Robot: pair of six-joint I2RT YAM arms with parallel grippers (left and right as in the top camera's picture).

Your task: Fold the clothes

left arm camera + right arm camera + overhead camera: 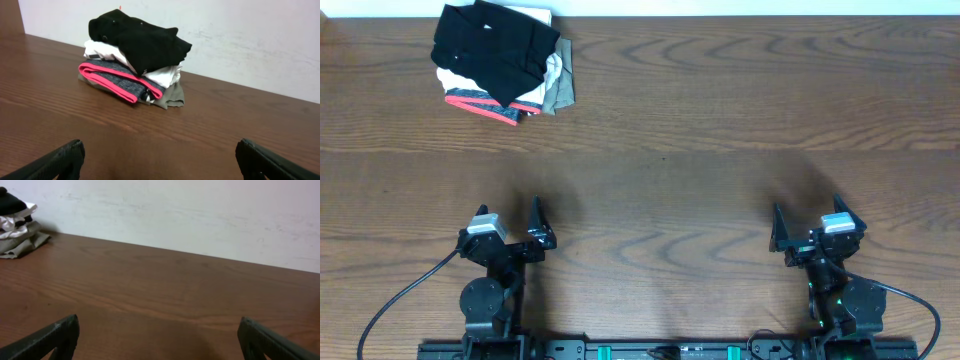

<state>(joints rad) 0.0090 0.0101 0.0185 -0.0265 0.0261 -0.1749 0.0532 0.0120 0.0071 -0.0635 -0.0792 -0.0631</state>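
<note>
A stack of folded clothes [502, 62] sits at the far left of the table, near the wall. A black garment lies on top, with white, grey-and-pink and olive pieces under it. It shows in the left wrist view [132, 57], and its edge shows in the right wrist view [17, 230]. My left gripper [510, 222] is open and empty near the front edge, far from the stack; its fingers show in the left wrist view [160, 157]. My right gripper [812, 225] is open and empty at the front right, also seen in the right wrist view [160, 337].
The brown wooden table [720, 120] runs back to a white wall [240, 35]. Black cables trail from both grippers' wrists at the front edge.
</note>
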